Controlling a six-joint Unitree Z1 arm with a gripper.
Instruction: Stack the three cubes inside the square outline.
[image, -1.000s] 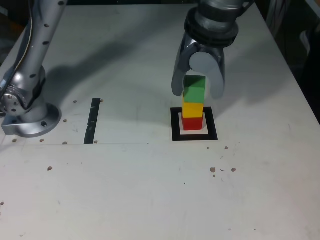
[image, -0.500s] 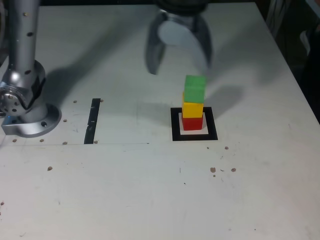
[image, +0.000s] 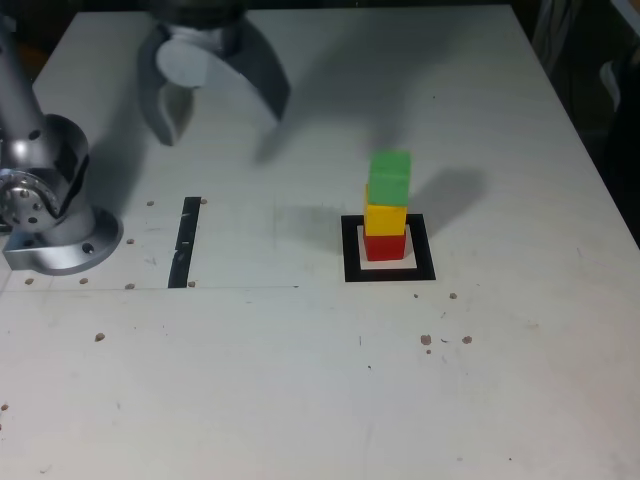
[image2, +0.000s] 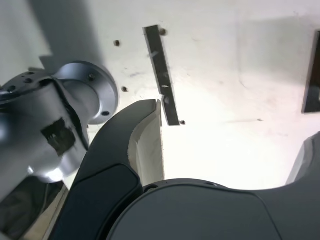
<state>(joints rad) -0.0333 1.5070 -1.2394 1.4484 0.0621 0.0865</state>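
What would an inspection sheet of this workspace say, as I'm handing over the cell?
Surface: white table, small brown marks; black tape strip stuck down.
Job's things: green cube on yellow cube on red cube, inside the square outline.
Clutter: nothing seen.
Gripper: fingers apart, holding nothing, above the table, away from the stack.
Cables: none clearly made out.
Surroundings: dark beyond the table's edges; details unclear.

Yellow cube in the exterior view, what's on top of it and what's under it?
On top of the yellow cube sits the green cube; beneath it is the red cube. The faces where they meet are covered, so those can't be seen.
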